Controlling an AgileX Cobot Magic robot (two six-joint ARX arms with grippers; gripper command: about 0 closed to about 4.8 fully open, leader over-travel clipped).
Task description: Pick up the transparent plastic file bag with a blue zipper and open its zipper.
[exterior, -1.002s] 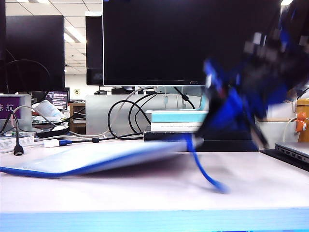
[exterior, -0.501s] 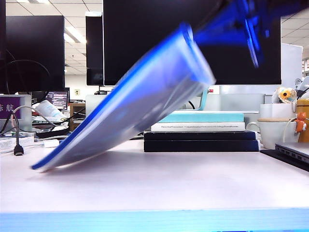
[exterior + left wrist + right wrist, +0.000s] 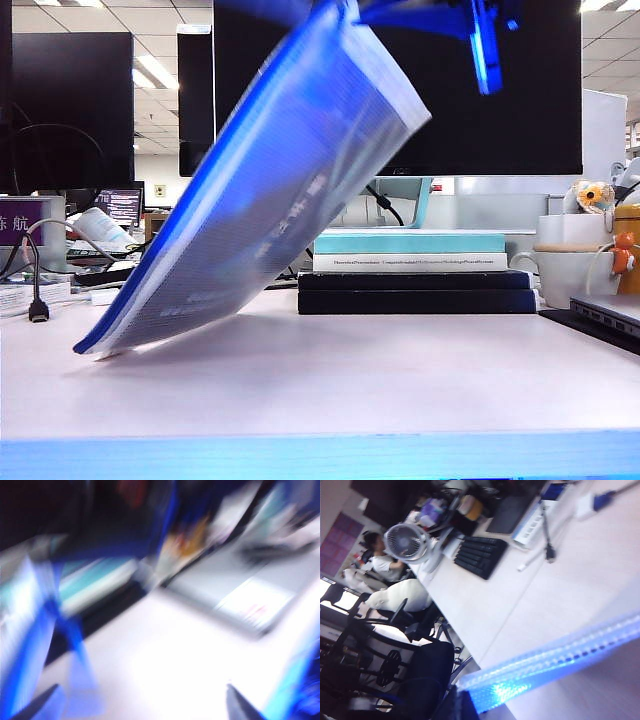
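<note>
Your file bag (image 3: 270, 190) hangs tilted, low corner on the table (image 3: 400, 370).
Right gripper (image 3: 440, 15) clamps its top; left gripper (image 3: 145, 707) stands wide; book lettering unreadable.

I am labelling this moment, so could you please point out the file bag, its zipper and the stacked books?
file bag (image 3: 290, 190), exterior view, middle of its gridded face.
zipper (image 3: 195, 205), exterior view, blue strip along the raised long edge.
stacked books (image 3: 415, 272), exterior view, spines.

Left wrist view fully blurred.
</note>
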